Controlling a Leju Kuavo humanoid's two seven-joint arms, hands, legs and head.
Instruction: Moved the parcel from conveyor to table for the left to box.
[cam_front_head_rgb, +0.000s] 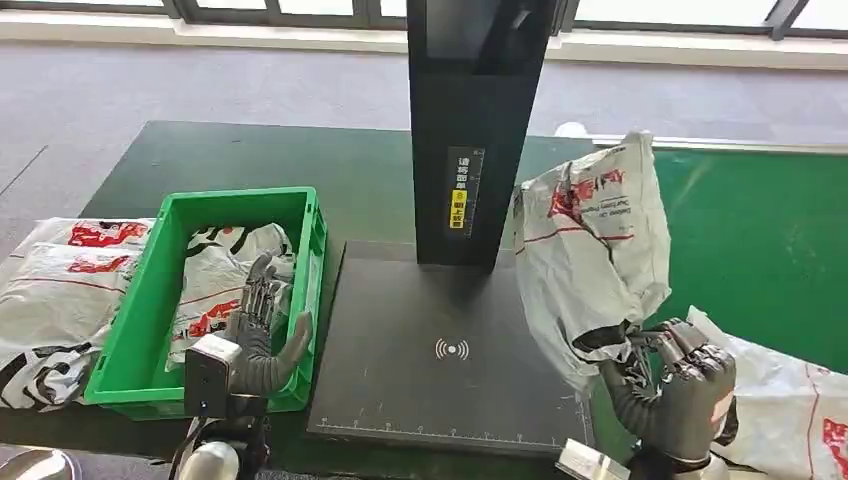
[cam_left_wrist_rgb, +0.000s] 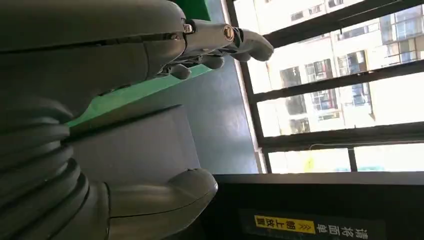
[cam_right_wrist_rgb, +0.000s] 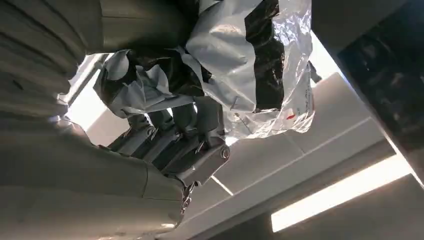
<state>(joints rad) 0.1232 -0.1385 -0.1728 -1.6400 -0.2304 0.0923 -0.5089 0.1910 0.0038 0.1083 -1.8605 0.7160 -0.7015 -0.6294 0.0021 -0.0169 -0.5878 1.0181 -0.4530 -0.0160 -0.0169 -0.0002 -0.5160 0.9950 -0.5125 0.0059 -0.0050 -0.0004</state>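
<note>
Fingers of right hand clamp parcel aloft; left hand spread, idle.
I judge transfer step: next, lower it onto scanner plate, desk.

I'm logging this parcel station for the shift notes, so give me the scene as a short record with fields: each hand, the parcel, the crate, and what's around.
right hand: right hand grips the lower end of the parcel, held up beside the black scanner column
left hand: left hand holds nothing, fingers apart, over the green crate
crate contents: at least one white bag
scan pad: dark pad, bare
left of crate: more white bags
right edge: another bag on the green conveyor
</note>
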